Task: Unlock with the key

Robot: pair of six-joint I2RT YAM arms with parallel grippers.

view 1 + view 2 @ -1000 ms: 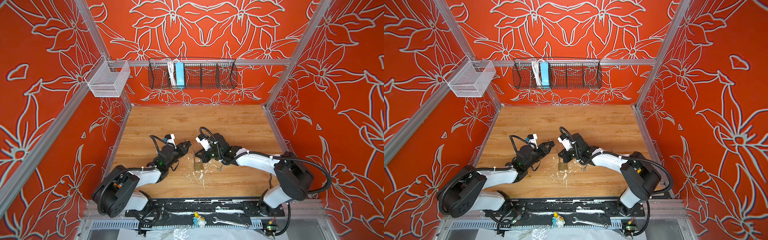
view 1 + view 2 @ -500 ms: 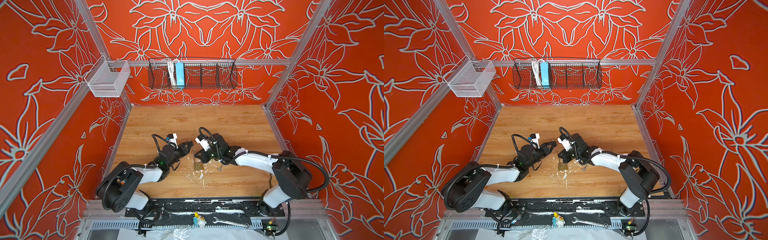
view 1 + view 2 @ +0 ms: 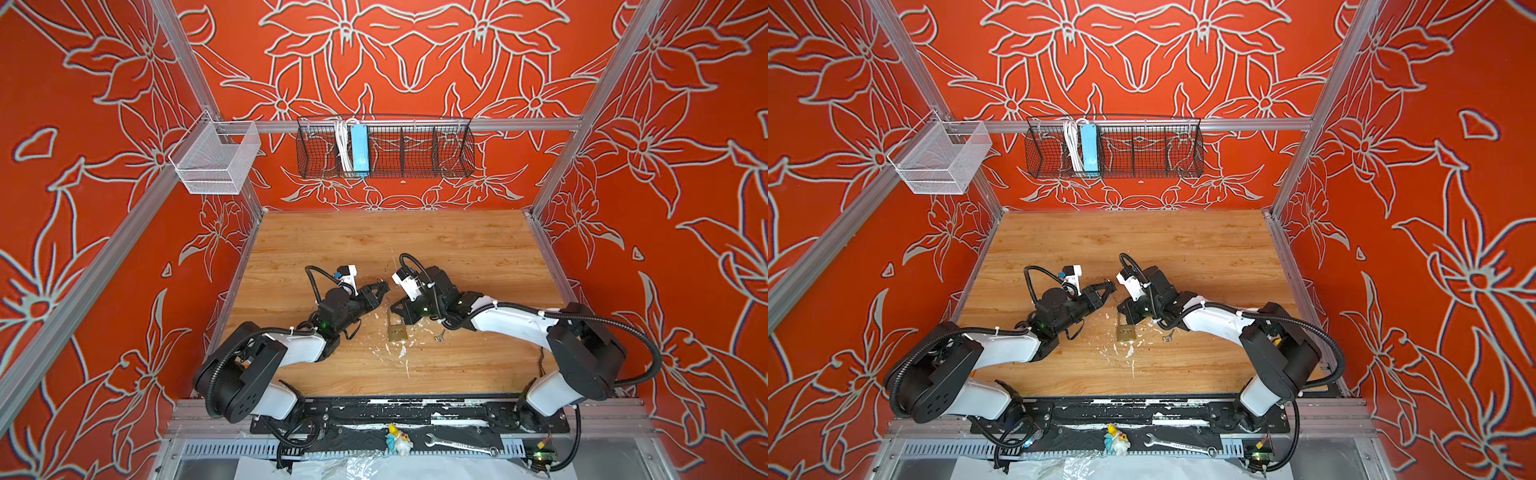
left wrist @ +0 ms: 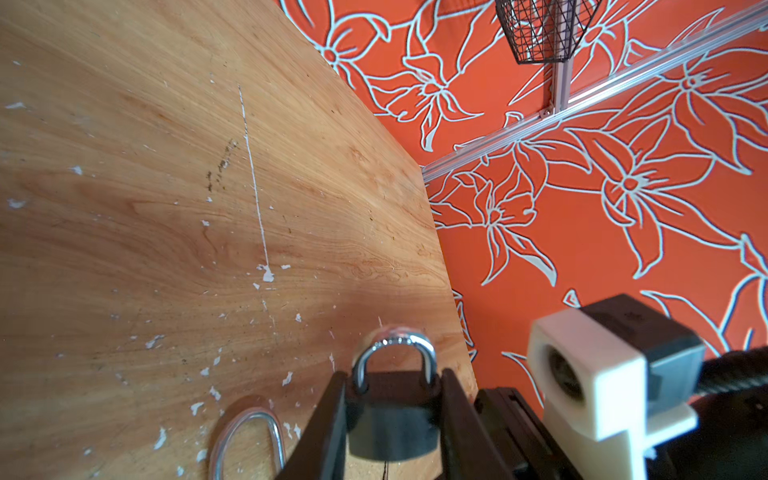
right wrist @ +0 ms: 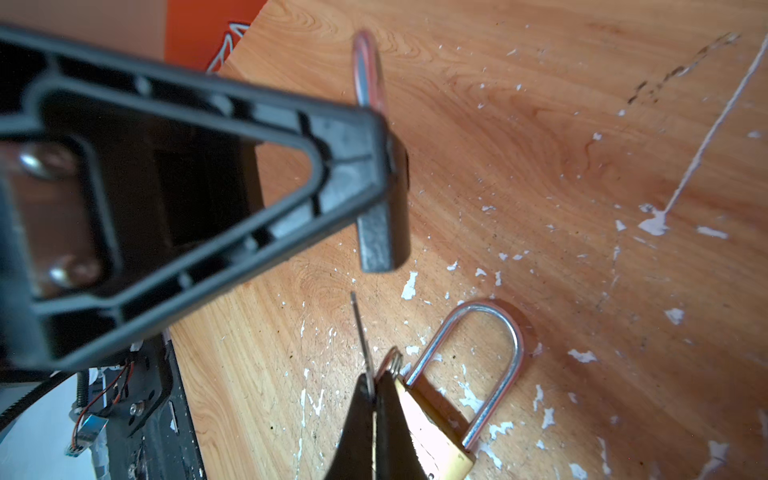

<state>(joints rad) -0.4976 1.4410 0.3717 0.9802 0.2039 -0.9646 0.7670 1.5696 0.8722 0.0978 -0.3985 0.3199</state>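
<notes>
Red walls (image 3: 415, 62), wooden counter (image 3: 457, 249). Closer now, the left tool (image 4: 392, 376) pinches the black padlock (image 4: 392, 424), bottom facing the tip of the key (image 5: 359, 328), which the right tool (image 5: 374, 388) squeezes tight.

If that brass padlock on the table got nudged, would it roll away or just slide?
Likely slide, not roll: the brass padlock lies flat on its broad face on the table. It looks like solid metal, so probably heavy for its size. Its shackle seems rigid.

Brass padlock (image 5: 440, 436): body in shot, no lettering legible.
Black padlock (image 4: 392, 419): plain, nothing to read.
Wrench (image 3: 461, 444): too small to tell.
Blue power strip (image 3: 359, 149): no label readable.
</notes>
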